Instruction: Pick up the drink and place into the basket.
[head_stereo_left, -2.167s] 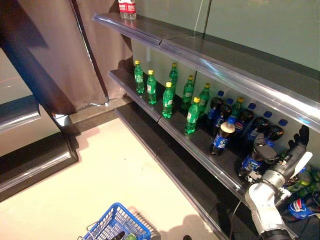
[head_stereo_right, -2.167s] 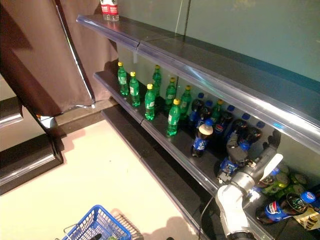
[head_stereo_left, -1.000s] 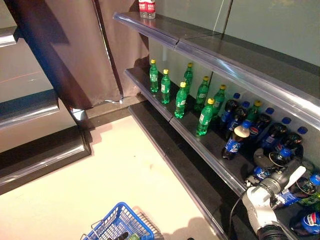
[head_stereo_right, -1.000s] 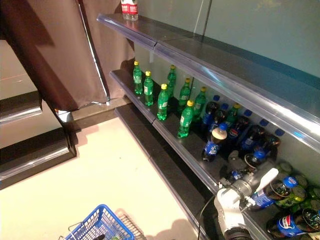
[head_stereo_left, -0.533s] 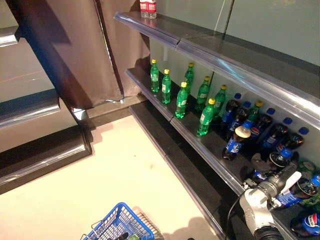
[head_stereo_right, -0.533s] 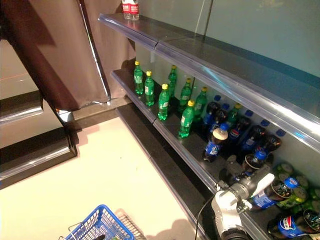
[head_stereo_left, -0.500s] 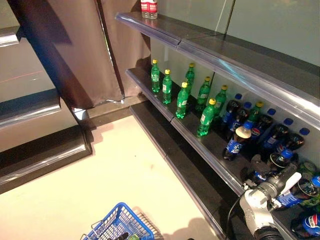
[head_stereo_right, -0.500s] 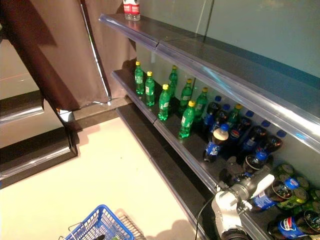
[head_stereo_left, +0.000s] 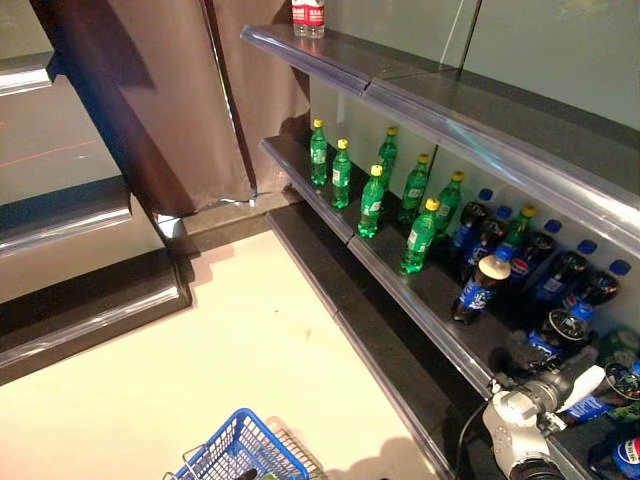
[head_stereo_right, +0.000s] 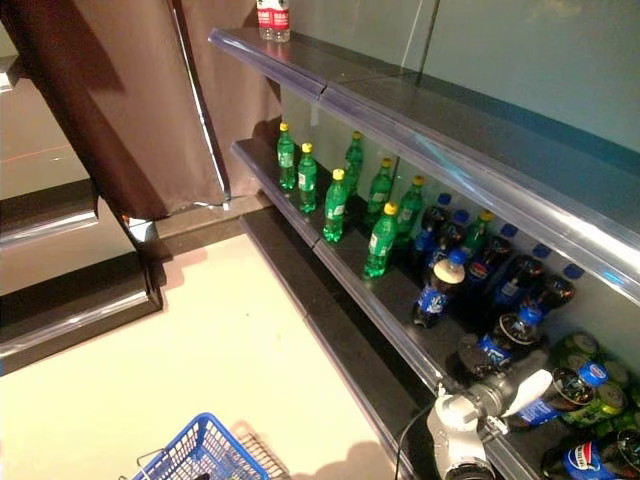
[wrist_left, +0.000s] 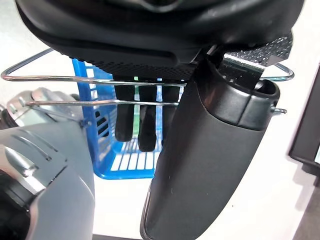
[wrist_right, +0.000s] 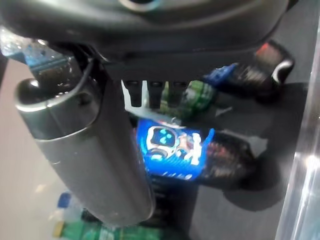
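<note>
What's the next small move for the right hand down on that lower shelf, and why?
Probably ease the right hand a little closer to the blue-labelled cola bottle in front of it, before any grasp. The head views show the hand low by the shelf edge with that bottle just beyond it. The left hand holds the blue basket by its handle, ready.

eight green bottles (head_stereo_left: 419, 238), two clear bottles (head_stereo_left: 308, 17) on top shelf, one blue basket (head_stereo_left: 243, 451)

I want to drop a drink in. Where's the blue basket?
The blue basket sits low on the robot's left in the eye views, over the pale floor, with its wire handle held in the left hand.
</note>
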